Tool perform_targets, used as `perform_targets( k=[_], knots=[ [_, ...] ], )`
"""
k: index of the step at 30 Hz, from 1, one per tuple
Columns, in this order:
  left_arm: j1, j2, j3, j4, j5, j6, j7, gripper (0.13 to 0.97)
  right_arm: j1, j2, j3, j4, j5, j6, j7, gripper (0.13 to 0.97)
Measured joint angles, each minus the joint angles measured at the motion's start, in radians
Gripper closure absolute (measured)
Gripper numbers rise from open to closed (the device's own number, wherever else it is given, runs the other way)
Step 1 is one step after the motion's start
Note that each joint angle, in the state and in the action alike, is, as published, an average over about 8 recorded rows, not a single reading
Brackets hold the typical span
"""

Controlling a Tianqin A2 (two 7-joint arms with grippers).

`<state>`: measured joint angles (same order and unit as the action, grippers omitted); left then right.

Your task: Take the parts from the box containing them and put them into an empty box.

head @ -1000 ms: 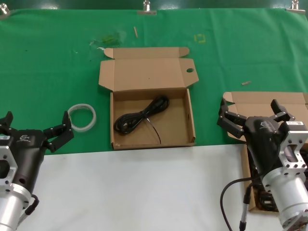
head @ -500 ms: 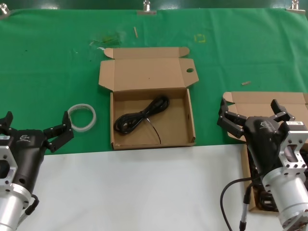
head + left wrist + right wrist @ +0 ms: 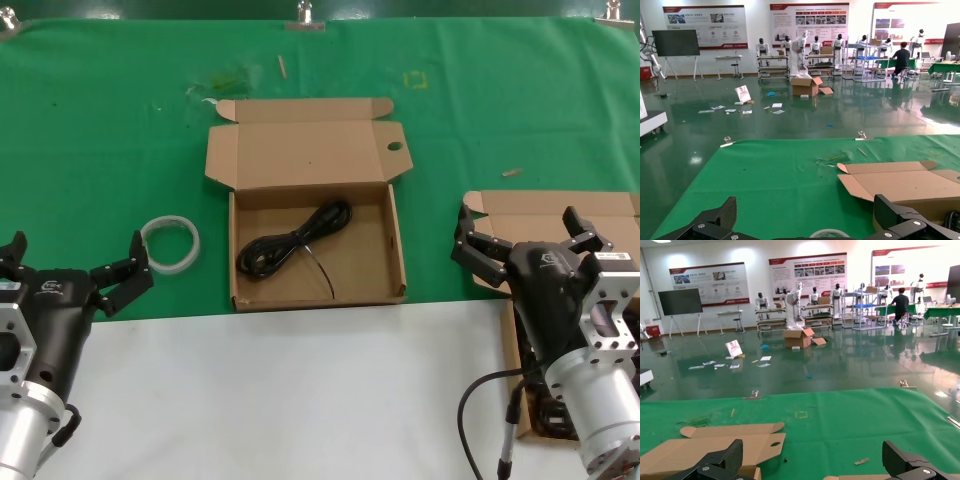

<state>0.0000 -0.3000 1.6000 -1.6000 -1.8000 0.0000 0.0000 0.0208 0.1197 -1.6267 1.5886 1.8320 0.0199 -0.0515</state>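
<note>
- Your right gripper (image 3: 525, 240) hangs at the right edge of the head view with its fingers spread wide and nothing between them. It sits directly over the right box (image 3: 560, 207), which is the source.
- The arm hides most of that box. Only the lid flap and a dark patch low beside the wrist show, so you cannot tell how the remaining parts lie or which way their long axes run.
- The pick looks to be straight below this gripper and slightly toward the bottom of the frame, so it is probably a descent rather than a reach.
- The middle box (image 3: 232, 250), the one with the hole (image 3: 394, 146) in its lid tab, lies to the left of the right gripper, in the frame's centre. It already holds one cord (image 3: 295, 245), which lies slantwise from lower left to upper right.
- Your left gripper (image 3: 70, 262) is at the lower left, fingers also apart and empty. It is near the tape ring (image 3: 170, 243) and well apart from the source.
- The right arm is clearly the nearer one for the pick.
</note>
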Motion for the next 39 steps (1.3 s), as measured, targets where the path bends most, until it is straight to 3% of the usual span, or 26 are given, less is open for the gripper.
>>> perform_targets(
  k=[39],
  knots=[
    [0.000, 0.000, 0.000, 0.000, 0.000, 0.000, 0.000, 0.132, 0.000, 0.000, 0.000, 0.000, 0.000, 0.000, 0.000, 0.129]
  ],
)
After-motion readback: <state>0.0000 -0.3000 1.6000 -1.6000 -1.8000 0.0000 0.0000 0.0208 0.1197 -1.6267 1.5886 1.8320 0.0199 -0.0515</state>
